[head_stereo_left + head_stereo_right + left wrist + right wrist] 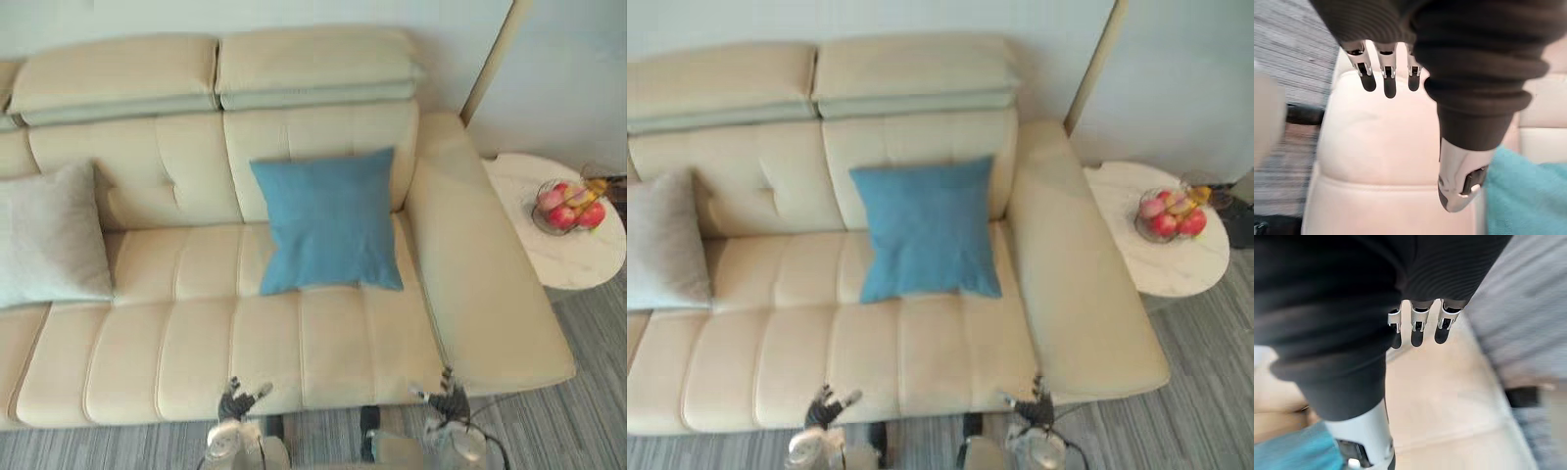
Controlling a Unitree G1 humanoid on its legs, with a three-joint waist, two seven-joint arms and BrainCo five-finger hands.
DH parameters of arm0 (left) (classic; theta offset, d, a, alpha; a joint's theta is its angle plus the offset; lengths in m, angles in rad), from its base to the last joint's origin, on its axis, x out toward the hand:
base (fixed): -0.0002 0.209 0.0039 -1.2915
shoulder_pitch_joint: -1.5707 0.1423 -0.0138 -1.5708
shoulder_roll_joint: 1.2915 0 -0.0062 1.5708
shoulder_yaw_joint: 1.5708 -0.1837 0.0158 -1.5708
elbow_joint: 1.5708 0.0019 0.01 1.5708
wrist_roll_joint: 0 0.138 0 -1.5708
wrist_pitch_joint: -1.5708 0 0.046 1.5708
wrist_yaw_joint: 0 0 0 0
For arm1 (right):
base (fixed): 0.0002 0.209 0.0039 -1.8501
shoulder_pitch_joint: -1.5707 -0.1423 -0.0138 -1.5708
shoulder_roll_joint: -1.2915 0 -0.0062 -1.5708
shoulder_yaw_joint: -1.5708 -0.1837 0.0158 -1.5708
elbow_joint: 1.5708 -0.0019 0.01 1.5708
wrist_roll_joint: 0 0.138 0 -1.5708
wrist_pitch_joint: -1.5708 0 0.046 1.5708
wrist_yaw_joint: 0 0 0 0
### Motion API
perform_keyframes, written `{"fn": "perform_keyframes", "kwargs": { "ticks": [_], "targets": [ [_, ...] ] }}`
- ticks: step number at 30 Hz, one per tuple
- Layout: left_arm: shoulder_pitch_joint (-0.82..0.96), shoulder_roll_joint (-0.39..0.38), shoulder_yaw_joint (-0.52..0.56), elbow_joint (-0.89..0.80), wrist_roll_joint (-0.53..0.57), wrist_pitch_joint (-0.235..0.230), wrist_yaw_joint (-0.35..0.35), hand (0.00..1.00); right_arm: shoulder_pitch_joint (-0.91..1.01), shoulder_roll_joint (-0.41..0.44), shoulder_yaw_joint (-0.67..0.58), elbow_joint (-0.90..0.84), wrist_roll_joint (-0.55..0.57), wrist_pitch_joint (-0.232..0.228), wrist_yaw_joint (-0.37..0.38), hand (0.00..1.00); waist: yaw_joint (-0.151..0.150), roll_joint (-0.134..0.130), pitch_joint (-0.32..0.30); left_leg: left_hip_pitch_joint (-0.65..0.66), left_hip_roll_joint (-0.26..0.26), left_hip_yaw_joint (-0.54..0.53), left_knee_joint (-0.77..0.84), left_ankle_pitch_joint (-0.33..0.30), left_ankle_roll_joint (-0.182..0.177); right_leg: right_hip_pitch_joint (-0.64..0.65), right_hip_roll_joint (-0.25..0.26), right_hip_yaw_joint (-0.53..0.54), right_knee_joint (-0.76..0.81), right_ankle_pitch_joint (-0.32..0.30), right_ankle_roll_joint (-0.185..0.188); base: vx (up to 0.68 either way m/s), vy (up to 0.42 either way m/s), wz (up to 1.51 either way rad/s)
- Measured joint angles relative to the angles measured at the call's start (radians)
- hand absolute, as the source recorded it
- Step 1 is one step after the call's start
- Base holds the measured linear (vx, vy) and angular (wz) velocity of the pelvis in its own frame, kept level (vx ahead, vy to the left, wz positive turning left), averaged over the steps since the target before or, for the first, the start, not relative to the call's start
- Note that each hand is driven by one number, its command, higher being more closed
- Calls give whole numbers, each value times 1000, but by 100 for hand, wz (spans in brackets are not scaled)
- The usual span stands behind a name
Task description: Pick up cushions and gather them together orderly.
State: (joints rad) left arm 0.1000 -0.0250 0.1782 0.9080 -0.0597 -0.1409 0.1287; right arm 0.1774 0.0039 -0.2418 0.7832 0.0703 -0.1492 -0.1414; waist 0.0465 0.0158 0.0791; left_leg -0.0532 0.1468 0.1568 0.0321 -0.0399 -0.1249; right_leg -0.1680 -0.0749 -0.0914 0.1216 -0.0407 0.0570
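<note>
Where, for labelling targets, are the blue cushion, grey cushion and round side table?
blue cushion point(328, 220), left eye view, centre of its face
grey cushion point(49, 235), left eye view, centre of its face
round side table point(568, 259), left eye view, bare top

Square blue cushion point(329, 221) propped upright against the sofa point(343, 343) backrest near its right arm, pale grey cushion point(47, 238) leaning at the left end

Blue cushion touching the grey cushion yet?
No, the blue cushion leans on the sofa backrest, apart from the grey cushion at the left end.
</note>
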Motion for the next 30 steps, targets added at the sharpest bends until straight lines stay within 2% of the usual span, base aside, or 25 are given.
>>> {"fn": "perform_keyframes", "kwargs": {
  "ticks": [3, 11, 13, 15, 16, 17, 18, 19, 20, 21, 23, 24, 27, 28, 29, 30],
  "targets": [
    [-1, 13, 2, 53, 21, 1, -1, 0, -1, 1, -49, 80, 29, 11, 14, 0, -2, -3, -27, 41, -7, -1, -25, -2, 2, 53, -1, -3, -43, 18, 1, 101, 41, 2],
    [-10, 52, -21, 105, 102, 10, -6, 0, -35, -5, -108, 192, 47, 40, 25, 0, -10, -16, -26, 90, -32, -1, -32, -13, 12, 130, -15, 14, -118, 57, 16, 46, 40, -3],
    [-12, 57, -30, 105, 108, 20, -4, 0, -65, -6, -105, 199, 44, 46, 26, 0, -8, -21, -20, 96, -32, 25, -28, -16, 13, 103, -15, 33, -76, 57, 16, -51, 25, -40],
    [-39, 78, -58, 104, 108, 23, -3, 0, -130, -11, -76, 216, 19, 52, 22, 0, -6, -35, 13, 70, -31, 58, 20, -33, 19, 27, -16, 49, 17, 58, 16, -154, 4, -56],
    [-57, 84, -63, 103, 108, 24, -3, 0, -144, -11, -57, 214, 12, 53, 22, 0, -8, -47, 24, 47, -32, 67, 56, -43, 27, 9, -21, 51, 33, 68, 23, -214, -10, -30],
    [-79, 81, -60, 100, 108, 25, -2, 0, -154, -13, -43, 213, 9, 55, 22, 0, -3, -42, 27, 11, -5, 78, 83, -47, 43, 8, -17, 57, 4, 92, 51, -241, -14, -14],
    [-97, 73, -50, 84, 107, 25, -2, 0, -174, -11, -27, 210, 8, 60, 21, 0, 5, -29, 37, -20, 12, 77, 108, -47, 41, -44, -21, 30, 203, -7, 32, -181, -8, 4],
    [-105, 72, -51, 71, 106, 25, -1, 0, -169, -7, -25, 210, 8, 61, 21, 0, 2, -33, 38, -33, 14, 64, 124, -45, 40, -61, -34, 10, 365, -80, 33, -120, -44, 36],
    [-109, 73, -50, 47, 105, 24, 1, 0, -153, 0, -25, 211, 9, 61, 21, 0, 2, -46, 33, -45, 9, 35, 153, -43, 40, -43, -56, 2, 512, -135, 72, -82, -107, 57],
    [-106, 76, -50, 27, 99, 22, 1, 0, -146, 5, -21, 211, 9, 62, 21, 0, 6, -67, 20, -87, 1, 18, 194, -41, 42, -18, -82, 3, 589, -162, 95, -86, -145, 55],
    [-107, 78, -50, 11, 95, 21, 2, 0, -155, 4, -19, 211, 10, 61, 21, 0, 12, -84, 15, -164, 1, 7, 262, -39, 39, -4, -98, 32, 622, -215, 132, -188, -225, 30],
    [-116, 73, -49, 9, 91, 22, 2, 0, -177, 3, -21, 205, 10, 61, 18, 0, 21, -86, 21, -205, 10, -4, 291, -25, 27, -2, -74, 43, 583, -255, 129, -310, -269, 16],
    [-112, 11, -70, 9, 54, 22, 2, 0, -176, -13, -21, 137, 12, 56, -1, 0, 47, -25, 30, -253, 59, -4, 234, 66, 3, 45, -7, -19, 380, -301, 45, -285, -163, 5],
    [-114, 5, -86, 10, 53, 22, 2, 0, -180, -13, -20, 132, 12, 52, -6, 0, 47, -17, 34, -264, 67, -8, 214, 91, -10, 51, 5, -42, 343, -315, 10, -336, -190, 33],
    [-119, -4, -116, 24, 51, 23, -4, 0, -190, -13, -19, 133, 14, 49, -11, 0, 43, 5, 61, -257, 82, -17, 164, 156, -9, 59, 26, -74, 327, -300, -29, -383, -180, 64],
    [-120, -11, -133, 27, 51, 23, -5, 0, -186, -8, -19, 135, 17, 50, -17, 0, 30, 7, 67, -247, 86, 4, 99, 230, -4, 64, 31, -120, 322, -288, -49, -463, -166, 87]
  ]
}}
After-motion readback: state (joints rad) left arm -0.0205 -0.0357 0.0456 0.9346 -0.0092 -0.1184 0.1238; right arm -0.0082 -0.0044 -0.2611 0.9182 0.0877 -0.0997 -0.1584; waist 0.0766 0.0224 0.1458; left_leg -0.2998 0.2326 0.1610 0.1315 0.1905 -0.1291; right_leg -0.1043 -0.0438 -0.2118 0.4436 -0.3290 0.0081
